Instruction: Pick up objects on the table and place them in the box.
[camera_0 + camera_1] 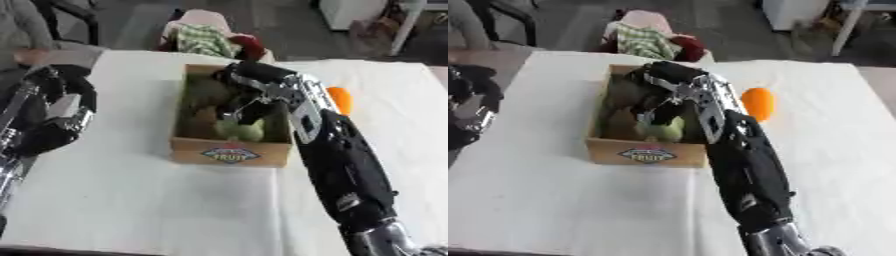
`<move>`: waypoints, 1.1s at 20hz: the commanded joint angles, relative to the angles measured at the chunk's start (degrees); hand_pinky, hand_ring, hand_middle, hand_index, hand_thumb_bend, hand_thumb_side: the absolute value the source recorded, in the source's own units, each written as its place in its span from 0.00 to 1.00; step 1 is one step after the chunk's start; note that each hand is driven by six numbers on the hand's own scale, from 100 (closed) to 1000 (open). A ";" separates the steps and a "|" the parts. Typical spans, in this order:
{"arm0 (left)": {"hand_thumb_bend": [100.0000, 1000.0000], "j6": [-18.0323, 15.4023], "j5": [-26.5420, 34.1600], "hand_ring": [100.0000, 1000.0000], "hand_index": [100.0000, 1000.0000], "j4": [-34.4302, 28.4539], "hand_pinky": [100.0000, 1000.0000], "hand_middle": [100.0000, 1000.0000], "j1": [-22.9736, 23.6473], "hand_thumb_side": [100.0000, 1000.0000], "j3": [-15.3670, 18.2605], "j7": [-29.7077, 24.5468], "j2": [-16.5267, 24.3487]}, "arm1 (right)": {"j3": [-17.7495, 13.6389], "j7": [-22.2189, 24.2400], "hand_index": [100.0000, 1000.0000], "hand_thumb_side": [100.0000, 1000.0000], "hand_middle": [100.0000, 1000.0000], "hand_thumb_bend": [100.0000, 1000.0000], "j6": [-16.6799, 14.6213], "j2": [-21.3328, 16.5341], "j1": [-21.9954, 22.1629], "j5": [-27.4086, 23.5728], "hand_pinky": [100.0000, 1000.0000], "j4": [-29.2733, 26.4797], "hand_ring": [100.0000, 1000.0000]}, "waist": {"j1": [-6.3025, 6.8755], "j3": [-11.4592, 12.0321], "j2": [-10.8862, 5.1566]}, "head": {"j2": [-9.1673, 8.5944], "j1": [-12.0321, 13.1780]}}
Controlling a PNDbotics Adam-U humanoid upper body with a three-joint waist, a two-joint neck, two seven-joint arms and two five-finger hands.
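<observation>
- The tabletop (131,200) is covered by a plain white cloth that runs from the near edge to the far edge, lightly creased and bare over most of its near half.
- A shallow cardboard box (229,153) stands on it, with a coloured "FRUIT" label on the near wall.
- The right robot hand (249,107) reaches into the box from above, its black forearm coming in from the near right corner; its fingers are curled downward just over a pale green, rounded object (239,131) that lies in the near part of the box. Whether the fingers are touching or gripping it cannot be told.
- Farther into the box from that robot hand, a darker olive-brown shape (203,95) fills the far-left part.
- An orange object (758,103) lies on the tabletop just to the right of the right robot hand's wrist, outside the box, partly hidden by the arm in the left eye view.
- The left robot hand (59,131) hangs at the left edge of the tabletop, well apart from the box; its black fingers are curled.
- Beyond the far edge, past the right robot hand, a chair holds a green checked cloth (203,40) and something dark red.
- The room's floor is grey, with white furniture at the far right.
</observation>
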 commanded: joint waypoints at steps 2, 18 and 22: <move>0.07 0.01 0.16 0.56 0.73 -1.13 0.78 0.51 -0.66 0.09 0.13 -0.20 0.80 | -0.49 0.10 0.77 0.27 0.62 0.00 -0.04 0.09 -1.01 2.22 0.54 0.62 0.58 | 0.24 0.00 -0.72 | -0.52 -0.03; 0.07 0.08 0.05 0.56 0.73 -0.68 0.78 0.51 -0.02 0.10 0.28 -0.20 0.83 | -2.16 7.42 0.95 0.19 0.92 0.00 1.01 -4.15 -3.93 -11.75 0.86 -2.73 0.94 | 0.01 -0.60 -1.30 | -0.14 0.33; 0.07 0.05 0.06 0.56 0.73 -0.69 0.78 0.51 -0.04 0.10 0.23 -0.28 0.82 | -1.74 8.70 0.95 0.21 0.93 0.00 1.17 -4.55 -4.46 -12.44 0.87 -2.34 0.94 | 0.04 -0.69 -1.32 | -0.13 0.32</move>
